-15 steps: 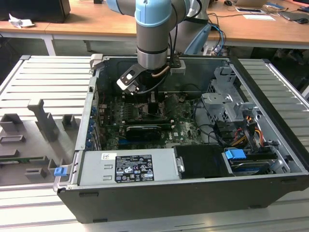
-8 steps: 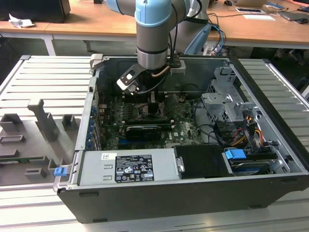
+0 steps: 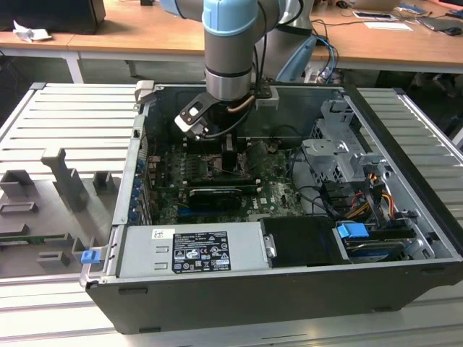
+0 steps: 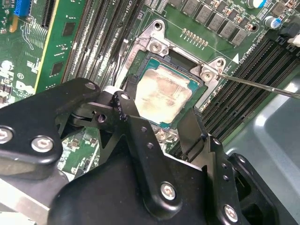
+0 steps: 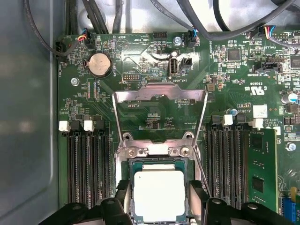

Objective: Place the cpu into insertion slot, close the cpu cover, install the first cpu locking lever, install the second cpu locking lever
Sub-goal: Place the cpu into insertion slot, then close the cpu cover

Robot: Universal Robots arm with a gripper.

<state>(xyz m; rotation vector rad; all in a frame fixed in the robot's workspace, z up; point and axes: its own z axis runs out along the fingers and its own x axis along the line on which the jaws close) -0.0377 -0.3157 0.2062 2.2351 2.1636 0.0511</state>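
In both wrist views the cpu [image 5: 158,194] [image 4: 165,93], a pale silver square on a green substrate, lies flat in the insertion slot [image 5: 187,161] [image 4: 140,65], framed by the slot's silvery rim. My gripper [image 5: 159,202] [image 4: 159,110] is open over the cpu, one black finger beside each of two opposite edges. The cpu cover [image 5: 159,93], a thin silvery frame, stands raised open on its hinge just beyond the slot. A thin locking lever rod [image 4: 255,86] [image 5: 200,164] sticks out beside the slot. In the exterior view the gripper [image 3: 230,157] reaches down into the computer case.
Long black memory slots [image 5: 86,164] [image 5: 227,159] flank the socket on both sides. A green card [image 5: 261,164] stands beside them. Cables [image 5: 93,14] hang at the board's far edge. The case walls [image 3: 401,144], drive cage [image 3: 340,152] and power supply [image 3: 192,249] surround the board.
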